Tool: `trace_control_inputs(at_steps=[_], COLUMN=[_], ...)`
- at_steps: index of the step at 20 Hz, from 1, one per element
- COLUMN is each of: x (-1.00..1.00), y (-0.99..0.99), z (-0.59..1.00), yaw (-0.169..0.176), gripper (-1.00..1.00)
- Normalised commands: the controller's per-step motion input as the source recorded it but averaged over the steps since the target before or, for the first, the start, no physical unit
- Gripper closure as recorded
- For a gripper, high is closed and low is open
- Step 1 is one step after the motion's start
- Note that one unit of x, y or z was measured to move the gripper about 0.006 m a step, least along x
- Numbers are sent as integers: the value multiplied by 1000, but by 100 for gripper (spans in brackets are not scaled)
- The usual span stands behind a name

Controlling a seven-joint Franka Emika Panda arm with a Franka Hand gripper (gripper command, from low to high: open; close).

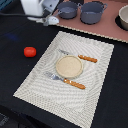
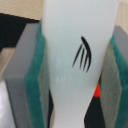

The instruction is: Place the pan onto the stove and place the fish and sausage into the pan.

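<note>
My gripper (image 1: 47, 19) is at the exterior view's top left, shut on the white fish (image 1: 52, 20), just left of the stove's near edge. In the wrist view the fish (image 2: 80, 60), with dark curved marks, stands clamped between the teal pads (image 2: 39, 75). The small grey-blue pan (image 1: 68, 9) sits on the pinkish-brown stove (image 1: 100, 29), right of the gripper. The red sausage (image 1: 30, 51) lies on the dark table left of the placemat; a red patch (image 2: 96, 91) shows behind the fish in the wrist view.
A larger grey pot (image 1: 92, 12) stands on the stove beside the pan. Another round vessel (image 1: 123, 18) is at the stove's right end. The striped placemat (image 1: 40, 80) holds a plate (image 1: 69, 66), a knife (image 1: 80, 57) and a fork (image 1: 65, 80).
</note>
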Motion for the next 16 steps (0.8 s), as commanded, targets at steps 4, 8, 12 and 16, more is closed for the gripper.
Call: trace_control_inputs(at_steps=[4, 8, 12, 16], x=[318, 289, 266, 179], y=[1000, 1000, 1000, 1000], z=[15, 0, 0, 0], yaw=[15, 6, 5, 14], gripper=[100, 100, 100, 100])
